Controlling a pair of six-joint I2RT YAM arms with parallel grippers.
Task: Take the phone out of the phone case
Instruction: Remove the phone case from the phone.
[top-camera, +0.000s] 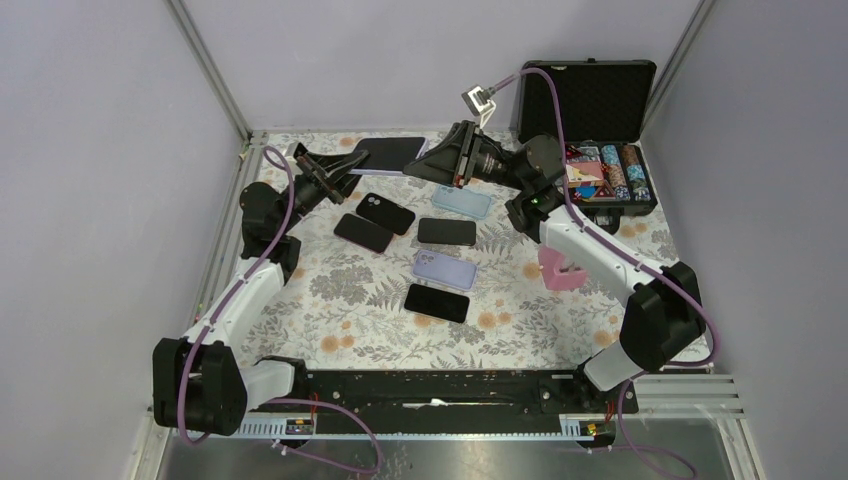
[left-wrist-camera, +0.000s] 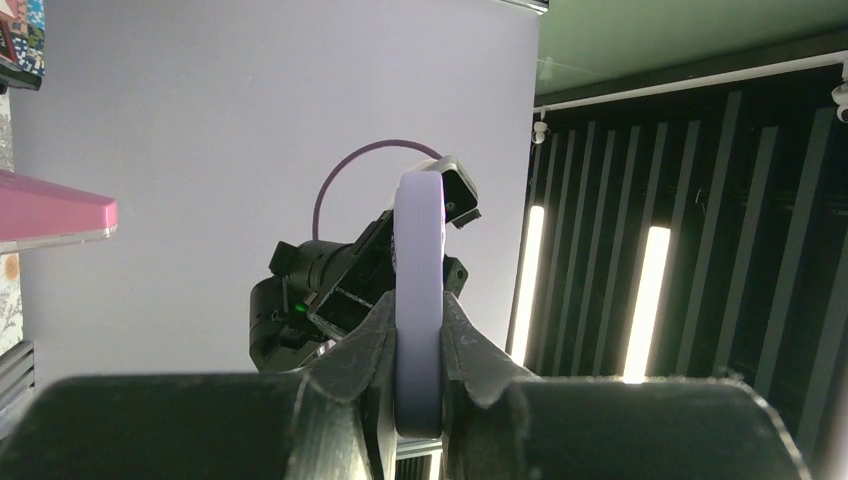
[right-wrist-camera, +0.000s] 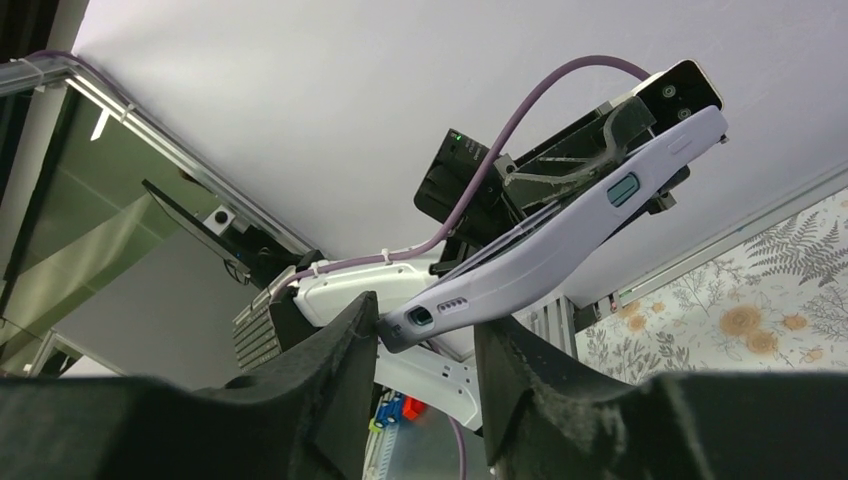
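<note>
- Two tools meet at the phone case (top-camera: 392, 154), raised over the far side of the desk (top-camera: 330, 310).
- Your left tool (left-wrist-camera: 418, 318) clamps one edge.
- Your right tool (right-wrist-camera: 428, 320) straddles the other end, jaws apart, not gripping.

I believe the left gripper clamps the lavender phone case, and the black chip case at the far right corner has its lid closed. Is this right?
Not quite. The top external view shows the black chip case with its lid open, standing upright, chips visible inside. The left gripper does clamp the lavender phone case.
</note>
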